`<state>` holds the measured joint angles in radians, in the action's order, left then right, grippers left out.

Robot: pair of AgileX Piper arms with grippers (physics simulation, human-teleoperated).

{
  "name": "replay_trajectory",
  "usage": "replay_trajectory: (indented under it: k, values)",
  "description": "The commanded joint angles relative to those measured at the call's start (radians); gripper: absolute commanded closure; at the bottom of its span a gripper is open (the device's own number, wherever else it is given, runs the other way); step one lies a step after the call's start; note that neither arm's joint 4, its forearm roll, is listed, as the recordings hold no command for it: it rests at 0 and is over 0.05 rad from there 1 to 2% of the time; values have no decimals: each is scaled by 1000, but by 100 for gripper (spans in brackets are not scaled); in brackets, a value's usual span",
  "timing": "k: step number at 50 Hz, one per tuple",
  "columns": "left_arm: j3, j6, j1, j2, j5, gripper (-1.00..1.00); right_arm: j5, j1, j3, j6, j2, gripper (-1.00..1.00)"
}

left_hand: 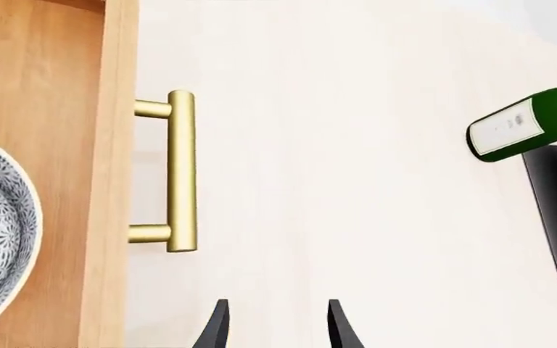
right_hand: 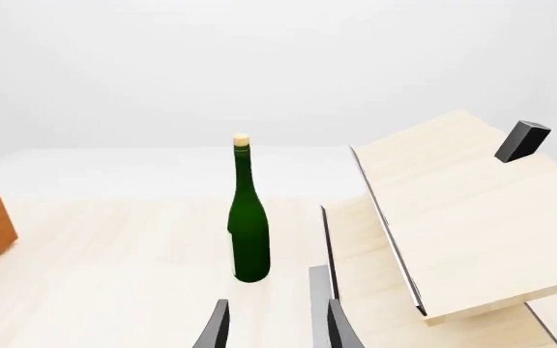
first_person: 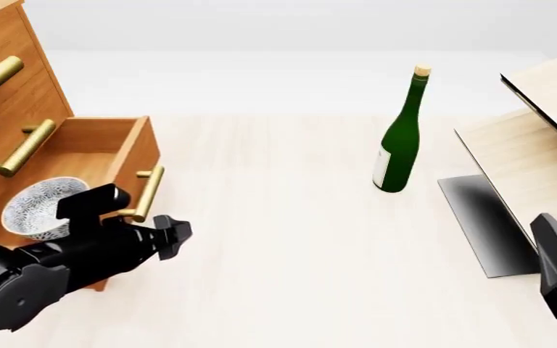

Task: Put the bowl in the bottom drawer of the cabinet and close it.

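One small white bowl with grey-blue speckles sits in your open bottom drawer; your left gripper is spread, holding nothing.

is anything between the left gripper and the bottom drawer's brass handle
Nothing visible. The left gripper is open over bare table, and the brass bar handle of the orange-brown wooden bottom drawer lies just ahead. The speckled white bowl is already inside.
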<state>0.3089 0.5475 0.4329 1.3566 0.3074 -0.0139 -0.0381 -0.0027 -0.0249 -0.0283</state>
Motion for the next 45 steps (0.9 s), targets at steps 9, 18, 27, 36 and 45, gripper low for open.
replay_trajectory:
  k: [9,18,27,36,45]
  values:
    - [-21,-37,-93,18,12,-100,0,-1,0,-1,-1,-100]
    - [-30,-59,-125,23,21,-100,0,-1,0,-1,-1,-100]
    - [-38,-81,-166,18,20,-100,-1,-1,0,-1,-1,-100]
    - [-41,-76,-177,16,23,-100,-1,-1,0,-1,-1,-100]
    - [-51,-82,-214,11,24,-100,-1,-1,0,-1,-1,-100]
